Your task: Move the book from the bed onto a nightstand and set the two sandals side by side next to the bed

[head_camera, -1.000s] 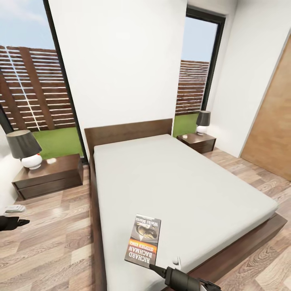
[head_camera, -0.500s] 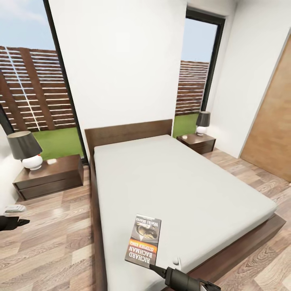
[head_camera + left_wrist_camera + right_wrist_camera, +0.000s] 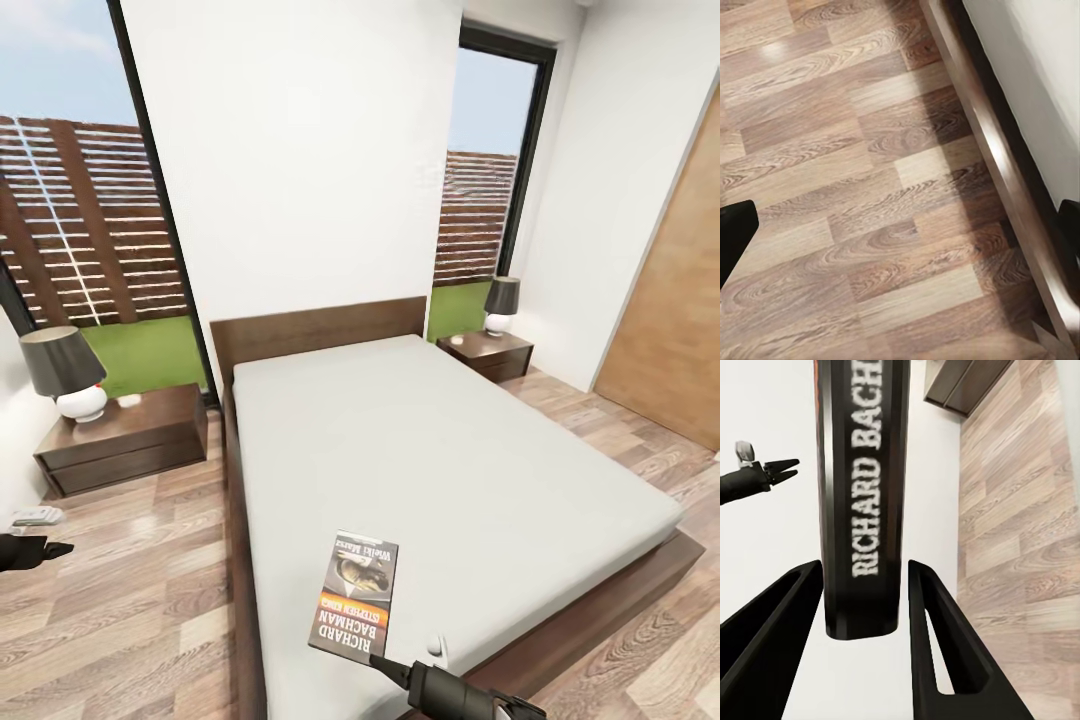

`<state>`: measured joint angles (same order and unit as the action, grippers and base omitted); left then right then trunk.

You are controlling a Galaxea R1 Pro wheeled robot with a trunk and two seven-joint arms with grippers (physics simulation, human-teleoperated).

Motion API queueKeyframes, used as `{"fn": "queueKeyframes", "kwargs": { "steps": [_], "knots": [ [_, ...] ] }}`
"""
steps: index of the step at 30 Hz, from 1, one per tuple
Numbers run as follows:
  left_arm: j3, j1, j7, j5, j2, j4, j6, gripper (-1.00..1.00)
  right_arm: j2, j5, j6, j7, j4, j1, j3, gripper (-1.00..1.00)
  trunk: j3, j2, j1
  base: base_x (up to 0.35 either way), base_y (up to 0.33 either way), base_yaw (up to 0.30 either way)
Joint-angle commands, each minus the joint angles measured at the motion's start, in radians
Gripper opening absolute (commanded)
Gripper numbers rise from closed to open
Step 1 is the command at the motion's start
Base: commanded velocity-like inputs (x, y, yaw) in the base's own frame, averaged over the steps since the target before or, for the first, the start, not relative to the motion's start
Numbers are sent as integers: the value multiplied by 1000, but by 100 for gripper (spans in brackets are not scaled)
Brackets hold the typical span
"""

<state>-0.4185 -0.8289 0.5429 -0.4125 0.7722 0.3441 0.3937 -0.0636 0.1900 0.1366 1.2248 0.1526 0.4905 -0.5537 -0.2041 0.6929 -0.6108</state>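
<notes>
Paperback [image 3: 355,594], thin and glossy, is held up off smooth grey mattress [image 3: 450,450]; right tool [image 3: 862,607] straddles its spine, fingers apart.

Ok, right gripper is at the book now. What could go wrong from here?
1. The right gripper straddles only the near end of the book, which is held up off the mattress; a grasp there may pivot or slip when moved.
2. The book is held in the right gripper above the bed, so a nudge could knock it onto the floor.
3. The nearer nightstand carries a lamp; a careless placement might bump it.
</notes>
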Motion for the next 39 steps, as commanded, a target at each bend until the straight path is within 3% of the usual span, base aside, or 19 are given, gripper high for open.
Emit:
{"fn": "queueKeyframes", "kwargs": {
  "steps": [1,39],
  "knots": [
    [-5,-1,0,-9,1,1,8,100,-1,8,11,5,2,0,-9,-100,2,-6,4,0,0,0],
    [-8,-1,-1,-9,-1,1,8,100,-1,10,11,4,2,0,-8,-100,121,-272,149,0,0,0]
  ]
}}
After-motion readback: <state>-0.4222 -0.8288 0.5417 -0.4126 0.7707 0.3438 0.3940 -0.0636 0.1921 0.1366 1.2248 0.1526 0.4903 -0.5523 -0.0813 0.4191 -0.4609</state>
